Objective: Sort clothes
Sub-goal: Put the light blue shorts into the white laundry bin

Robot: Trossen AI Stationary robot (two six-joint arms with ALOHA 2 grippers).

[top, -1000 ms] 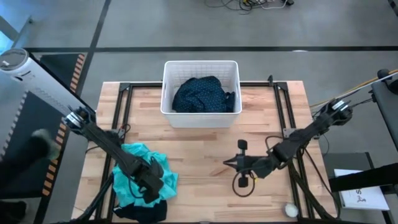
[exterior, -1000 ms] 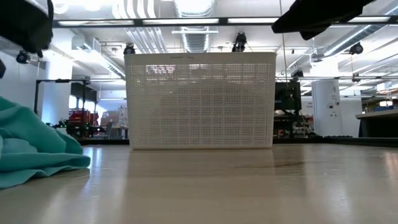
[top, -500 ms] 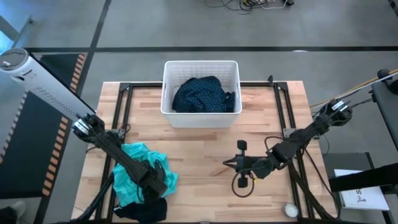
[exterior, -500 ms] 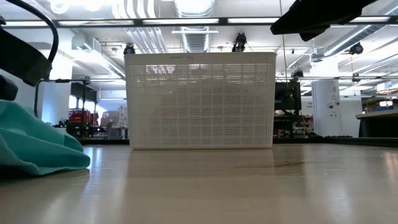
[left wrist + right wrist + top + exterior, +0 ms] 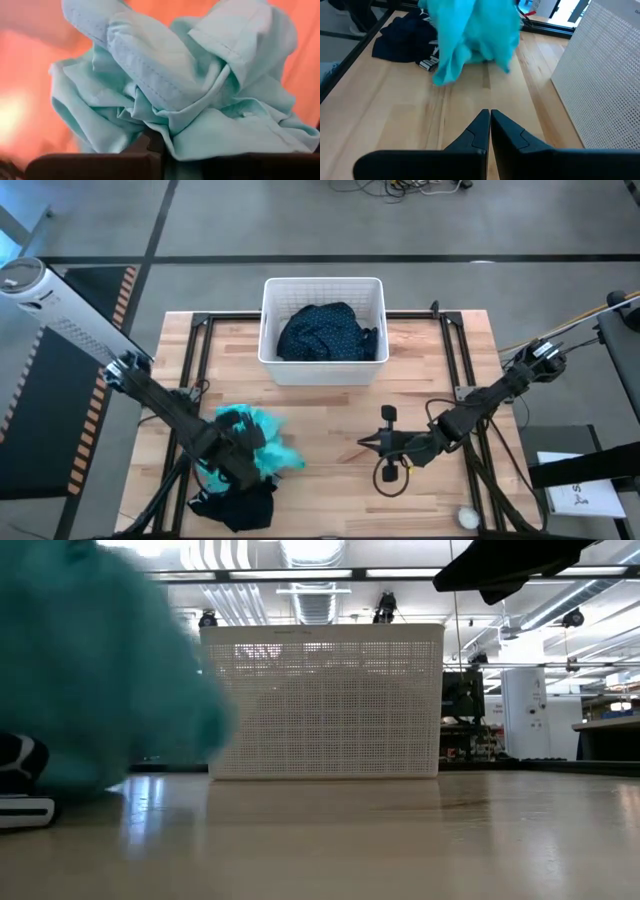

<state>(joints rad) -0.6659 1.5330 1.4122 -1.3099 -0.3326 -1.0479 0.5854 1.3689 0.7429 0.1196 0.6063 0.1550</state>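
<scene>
My left gripper point(image 5: 243, 462) is at the near left part of the table point(image 5: 330, 420), and it has pinched its fingers tight on the teal shirt point(image 5: 262, 448). The shirt is bunched up at the gripper and hangs from it, lifted off the wood. In the left wrist view the teal shirt point(image 5: 180, 95) fills almost everything, with its folds squeezed right between my two dark fingers. In the low view the teal shirt point(image 5: 95, 660) is a big soft blob up off the table on the left side. Just under and beside the gripper, toward the near edge of the table, lies a pile of dark clothes point(image 5: 235, 505). In the right wrist view I can see that the dark clothes point(image 5: 402, 40) have a black and white striped bit at the edge, and the teal shirt point(image 5: 470, 35) hangs next to them. The white basket point(image 5: 323, 330) sits at the far middle of the table, well apart from my left gripper. Inside it is the navy dotted garment point(image 5: 325, 332). My right gripper point(image 5: 366, 442) waits over the near right part of the table, with its fingers point(image 5: 481, 131) pressed together and nothing in them.
</scene>
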